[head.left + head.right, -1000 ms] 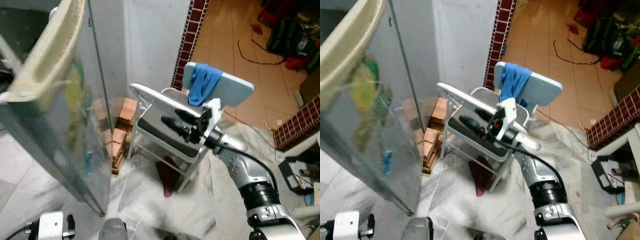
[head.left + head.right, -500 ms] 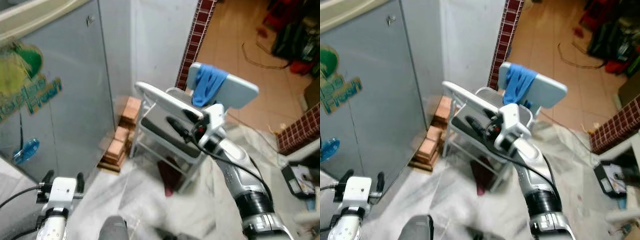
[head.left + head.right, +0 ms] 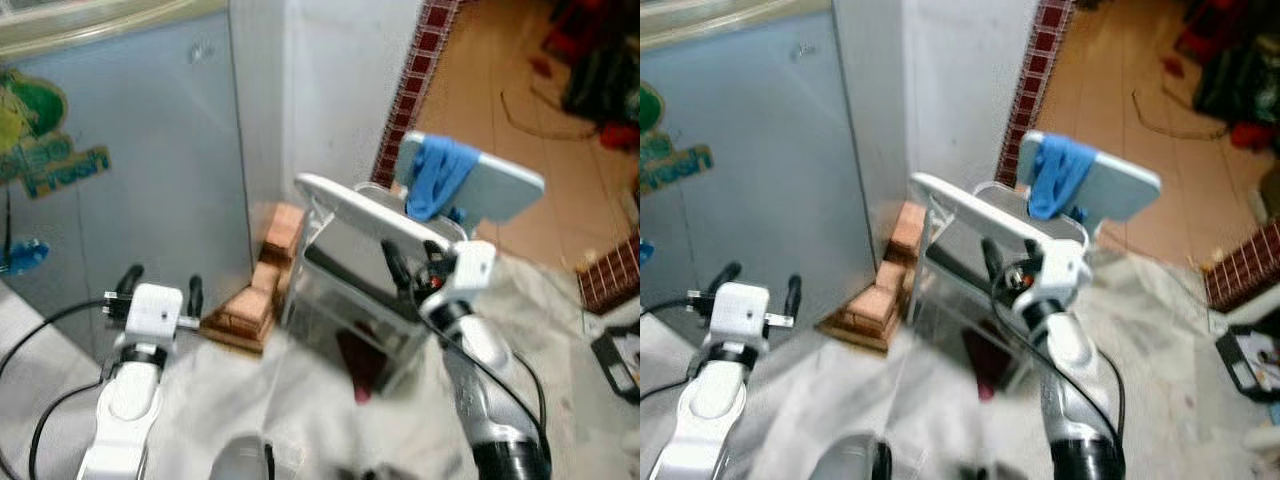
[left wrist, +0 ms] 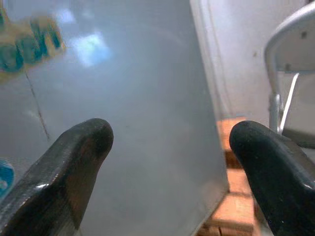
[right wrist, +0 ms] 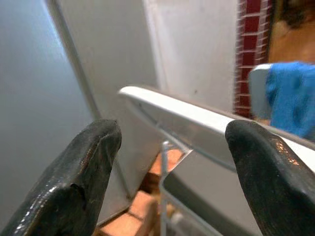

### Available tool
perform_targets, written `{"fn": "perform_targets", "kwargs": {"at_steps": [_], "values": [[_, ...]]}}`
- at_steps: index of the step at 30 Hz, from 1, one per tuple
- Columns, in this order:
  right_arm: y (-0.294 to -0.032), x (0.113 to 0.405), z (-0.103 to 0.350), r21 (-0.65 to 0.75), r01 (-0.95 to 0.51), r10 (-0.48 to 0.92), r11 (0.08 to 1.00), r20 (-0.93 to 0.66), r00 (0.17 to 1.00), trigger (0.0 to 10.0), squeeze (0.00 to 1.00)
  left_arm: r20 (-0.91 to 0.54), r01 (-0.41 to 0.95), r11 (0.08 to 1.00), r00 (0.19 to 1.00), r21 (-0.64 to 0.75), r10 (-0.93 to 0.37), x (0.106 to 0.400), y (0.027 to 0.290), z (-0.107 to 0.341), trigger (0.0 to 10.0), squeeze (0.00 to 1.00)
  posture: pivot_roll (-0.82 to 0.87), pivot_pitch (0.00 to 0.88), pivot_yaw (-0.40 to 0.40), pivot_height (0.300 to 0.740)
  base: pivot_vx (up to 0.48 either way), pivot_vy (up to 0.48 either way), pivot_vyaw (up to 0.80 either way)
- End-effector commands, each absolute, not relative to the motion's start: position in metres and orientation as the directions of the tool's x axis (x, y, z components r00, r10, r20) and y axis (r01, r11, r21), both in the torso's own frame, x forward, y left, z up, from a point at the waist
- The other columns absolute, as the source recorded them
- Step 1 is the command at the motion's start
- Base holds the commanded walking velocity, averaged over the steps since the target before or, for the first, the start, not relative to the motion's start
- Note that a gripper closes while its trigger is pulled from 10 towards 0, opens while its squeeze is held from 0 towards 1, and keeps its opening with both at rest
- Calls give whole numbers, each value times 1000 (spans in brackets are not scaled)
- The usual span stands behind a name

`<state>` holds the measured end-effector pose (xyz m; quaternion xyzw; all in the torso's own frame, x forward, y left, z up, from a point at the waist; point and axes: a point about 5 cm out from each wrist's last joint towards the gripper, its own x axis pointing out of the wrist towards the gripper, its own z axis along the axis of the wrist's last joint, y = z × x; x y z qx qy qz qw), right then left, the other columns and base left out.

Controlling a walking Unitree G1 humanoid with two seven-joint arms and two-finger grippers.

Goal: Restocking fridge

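- Low on the robot's left, the left gripper (image 3: pixel 160 290) is raised on its white arm with both black fingers pointing up toward the fridge (image 3: pixel 130 170); the fingers stand wide apart and hold nothing.
- From the left wrist, those fingers (image 4: pixel 74 162) frame the grey fridge door, with bare door between them and no contact.
- On the right, the right gripper (image 3: pixel 412 268) reaches forward from a bent arm to the chair (image 3: pixel 400 240), its fingers over the chair's seat edge — spread open and empty.
- Seen from the right wrist, the two fingers (image 5: pixel 83 172) bracket the chair's pale arm rail without touching it.
- Fridge: a tall grey cabinet on the left, door shut, with a cream top edge and a green and teal sticker (image 3: pixel 45 140) on its front. Its long axis runs upright, and its door faces the robot.
- Chair: white metal frame with a dark seat, just beside the fridge's right corner, with a blue cloth (image 3: pixel 440 175) draped over its pale backrest.
- Bricks (image 3: pixel 255 300) are stacked on the floor between fridge and chair, at the foot of the white wall.
- Everything is slightly blurred.
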<state>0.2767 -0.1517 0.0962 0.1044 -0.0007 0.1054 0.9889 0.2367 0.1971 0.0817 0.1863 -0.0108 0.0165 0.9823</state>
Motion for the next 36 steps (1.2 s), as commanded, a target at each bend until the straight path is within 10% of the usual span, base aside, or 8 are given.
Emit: {"fn": "perform_targets", "kwargs": {"at_steps": [1,36], "values": [[-165,272,96,178,-149,149,973,17,989,10000,0,4,19,938,1000,346,-21,238,185,80,10000,0,119,41,-39,740,0,480,-638],[-169,273,88,161,-74,75,984,-1,997,10000,0,-18,65,950,998,307,-63,249,182,90,10000,0,108,37,-21,740,0,480,-87]]}}
